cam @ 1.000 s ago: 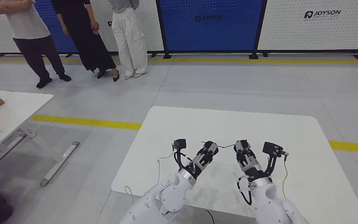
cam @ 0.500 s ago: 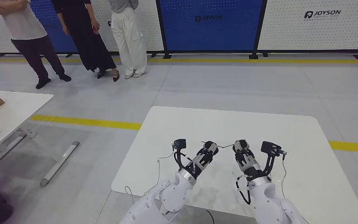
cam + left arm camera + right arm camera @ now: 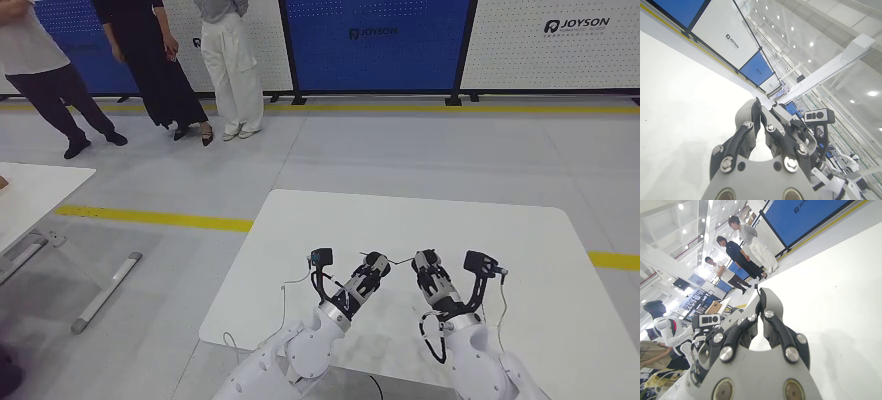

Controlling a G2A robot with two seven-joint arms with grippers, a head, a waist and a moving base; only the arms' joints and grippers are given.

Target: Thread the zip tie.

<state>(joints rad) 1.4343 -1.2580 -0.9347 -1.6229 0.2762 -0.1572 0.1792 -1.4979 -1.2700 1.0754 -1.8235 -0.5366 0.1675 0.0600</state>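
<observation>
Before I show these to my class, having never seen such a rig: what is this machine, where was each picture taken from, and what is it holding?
It is a two-armed robot at a white table. One picture looks down from a camera above its arms; the other two come from cameras on its wrists. The left gripper and the right gripper are both shut on one thin black zip tie, which spans the gap between them.

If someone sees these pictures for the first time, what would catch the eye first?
The left claw and right claw, close together above the near half of the white table, both shut. A thin black zip tie spans the small gap between them, one end held in each.
</observation>
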